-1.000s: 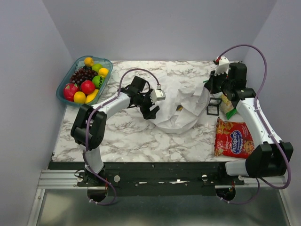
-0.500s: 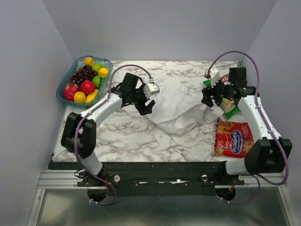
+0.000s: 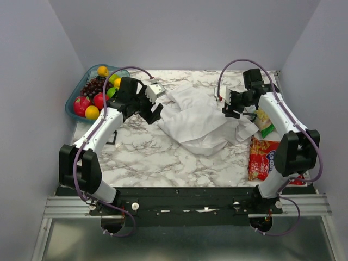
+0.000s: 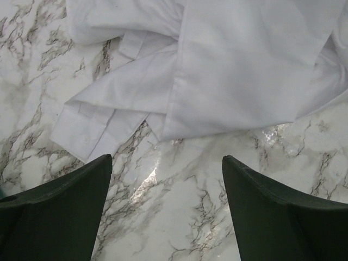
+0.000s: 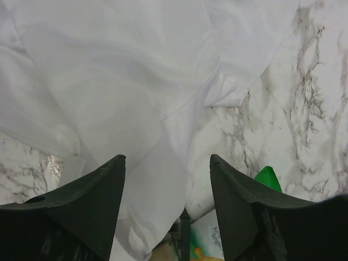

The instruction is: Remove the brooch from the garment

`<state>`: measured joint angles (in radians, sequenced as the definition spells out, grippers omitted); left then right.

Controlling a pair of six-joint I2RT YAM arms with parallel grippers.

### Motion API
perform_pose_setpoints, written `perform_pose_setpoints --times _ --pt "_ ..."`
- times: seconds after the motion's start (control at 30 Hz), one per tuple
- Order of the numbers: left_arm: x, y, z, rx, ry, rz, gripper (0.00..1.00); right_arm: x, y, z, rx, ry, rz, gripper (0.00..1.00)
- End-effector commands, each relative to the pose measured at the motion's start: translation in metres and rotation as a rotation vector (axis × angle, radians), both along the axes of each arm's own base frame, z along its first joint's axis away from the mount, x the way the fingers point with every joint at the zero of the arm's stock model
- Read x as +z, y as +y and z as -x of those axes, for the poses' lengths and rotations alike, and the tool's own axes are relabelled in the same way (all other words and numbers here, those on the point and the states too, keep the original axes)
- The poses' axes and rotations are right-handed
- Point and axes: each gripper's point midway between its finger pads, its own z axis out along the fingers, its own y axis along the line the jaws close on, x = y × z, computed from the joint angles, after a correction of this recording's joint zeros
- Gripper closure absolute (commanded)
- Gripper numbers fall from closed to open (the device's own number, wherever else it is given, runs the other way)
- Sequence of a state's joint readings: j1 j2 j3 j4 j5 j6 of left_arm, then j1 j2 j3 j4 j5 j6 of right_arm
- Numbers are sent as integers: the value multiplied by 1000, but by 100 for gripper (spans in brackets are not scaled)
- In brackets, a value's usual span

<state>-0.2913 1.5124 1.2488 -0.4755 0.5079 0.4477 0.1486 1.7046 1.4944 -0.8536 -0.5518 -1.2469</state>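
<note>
White shirt [image 3: 198, 117] heaped, brooch unseen

Nearest to you lies a red snack packet [image 3: 269, 157]. Behind it, mid-table, the shirt is thin, soft cloth; it will likely rise with any pull. The brooch shows in no view and is probably under a fold; pinch its rim and pin the cloth beside it. Your left gripper [image 4: 166, 160] hovers near a cuff [image 4: 81, 133], jaws wide apart, empty. Your right gripper [image 5: 167, 157], over the shirt, is also apart, holding nothing.

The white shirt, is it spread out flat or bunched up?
Bunched up: the shirt lies crumpled in overlapping folds on the marble table.
</note>
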Motion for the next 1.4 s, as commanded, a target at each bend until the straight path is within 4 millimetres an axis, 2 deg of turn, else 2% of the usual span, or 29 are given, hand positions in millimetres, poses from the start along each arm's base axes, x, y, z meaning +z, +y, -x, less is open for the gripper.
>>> perform_pose_setpoints --times 0.0,0.1,0.27,0.43,0.6,0.73,0.9,0.97,1.0,1.03,1.07,1.1,1.13,1.17,1.2,1.23,1.27,1.3,1.33,1.37 --pt "7 15 -6 52 -24 -22 10 8 -7 25 163 -62 82 30" --pt "6 15 -8 53 -23 -23 10 10 -3 36 203 -67 89 30" --pt "-1 13 -11 60 2 -23 10 -9 -5 44 230 -76 144 31" --pt "-5 14 -17 64 11 -37 10 -19 -3 38 224 -100 181 39" --pt "-5 13 -23 66 11 -44 10 -18 -6 20 202 -181 216 44" --pt "-9 12 -27 71 20 -41 10 -29 -12 21 219 -180 258 48" --pt "-12 9 -37 75 24 -40 9 -34 -12 26 255 -167 271 48" --pt "-22 8 -44 86 50 -43 9 -36 -12 28 263 -169 270 48" --pt "-19 6 -51 92 45 -37 9 -36 -11 26 260 -178 266 51" --pt "-31 5 -57 103 75 -43 9 -36 -10 25 254 -187 265 57" --pt "-36 4 -62 126 97 -36 9 -33 -8 19 247 -214 259 63" --pt "-30 2 -75 149 77 -25 9 -32 -7 17 228 -219 250 74" --pt "-46 6 -86 200 105 -48 9 -28 -7 13 208 -234 240 80" --pt "-52 7 -94 234 114 -54 9 -21 -4 5 187 -262 224 84" --pt "-46 8 -109 285 106 -42 9 -12 -2 -2 128 -263 189 90" --pt "-67 10 -119 322 142 -62 10 -5 0 -7 88 -267 166 92" --pt "-73 19 -130 386 136 -91 10 -1 0 -11 48 -258 146 95" --pt "-65 19 -143 434 133 -68 10 3 0 -14 -21 -232 115 97" --pt "-83 20 -149 454 170 -81 10 10 0 -18 -53 -234 101 97" --pt "-85 19 -155 470 180 -76 10 9 0 -18 -73 -220 91 97"
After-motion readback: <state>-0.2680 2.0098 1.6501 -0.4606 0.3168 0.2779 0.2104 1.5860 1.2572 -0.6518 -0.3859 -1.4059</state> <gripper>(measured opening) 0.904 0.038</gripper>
